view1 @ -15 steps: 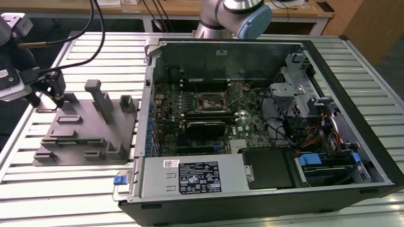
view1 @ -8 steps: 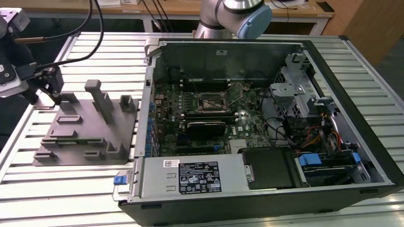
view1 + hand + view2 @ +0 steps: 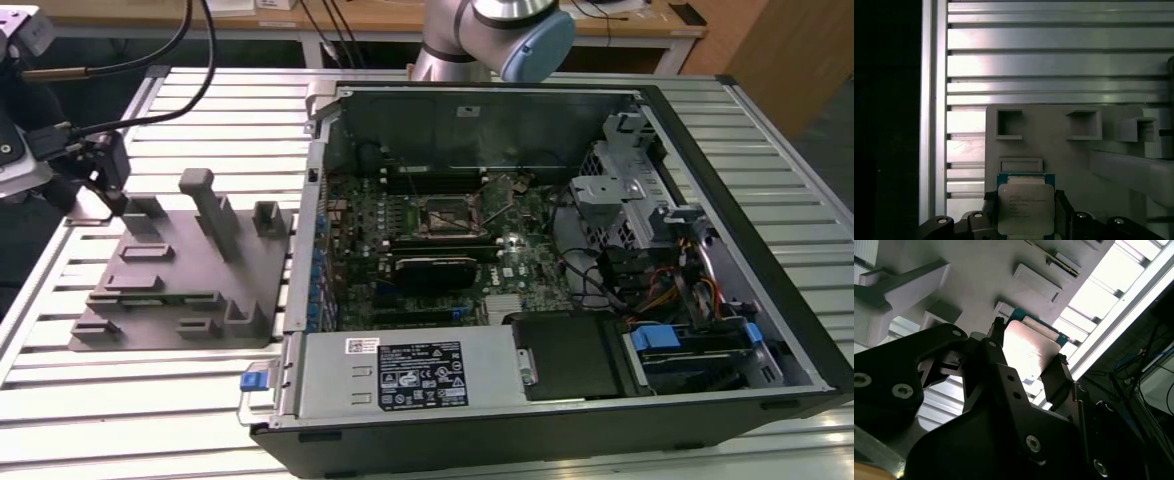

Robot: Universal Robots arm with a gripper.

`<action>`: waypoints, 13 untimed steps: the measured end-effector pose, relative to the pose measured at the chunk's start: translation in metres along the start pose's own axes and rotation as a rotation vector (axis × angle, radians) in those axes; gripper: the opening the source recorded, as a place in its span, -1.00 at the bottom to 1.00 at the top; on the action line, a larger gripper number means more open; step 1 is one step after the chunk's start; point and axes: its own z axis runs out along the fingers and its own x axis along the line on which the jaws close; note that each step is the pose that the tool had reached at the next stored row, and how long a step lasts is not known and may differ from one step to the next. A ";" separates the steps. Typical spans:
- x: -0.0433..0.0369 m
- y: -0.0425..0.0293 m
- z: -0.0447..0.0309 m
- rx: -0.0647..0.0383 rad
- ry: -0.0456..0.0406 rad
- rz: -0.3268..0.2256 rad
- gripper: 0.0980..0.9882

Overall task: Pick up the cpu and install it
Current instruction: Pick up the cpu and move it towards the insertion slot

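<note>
In both wrist views the cpu (image 3: 1025,207) (image 3: 1031,347) is a small square chip with a pale metal top and a green-blue rim. My gripper (image 3: 1025,202) (image 3: 1029,342) is shut on it, one black finger (image 3: 990,205) pressed against each of two opposite edges. The chip hangs just over the near edge of the grey fixture (image 3: 1054,140), below a shallow rectangular recess (image 3: 1020,164). In the exterior view the gripper (image 3: 114,195) stands over the far corner of the fixture (image 3: 174,300), at the exterior view's left. The motherboard socket (image 3: 441,215) lies inside the open computer case.
The open computer case (image 3: 747,200) lies on the slatted metal table (image 3: 200,100) at the exterior view's right, with drive bays, cables and a power supply (image 3: 400,375) inside. Upright posts (image 3: 214,210) rise from the fixture. The arm's base (image 3: 481,40) stands behind the case.
</note>
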 end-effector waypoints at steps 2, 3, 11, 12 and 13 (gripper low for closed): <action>0.0000 0.0001 -0.0020 0.000 0.0000 0.000 0.00; 0.0000 0.0002 -0.0029 0.000 -0.0001 0.000 0.00; -0.0002 0.0008 -0.0099 -0.001 0.0000 0.000 0.00; -0.0002 0.0009 -0.0108 -0.001 0.0000 0.000 0.00; -0.0002 0.0009 -0.0117 -0.001 0.0000 0.000 0.00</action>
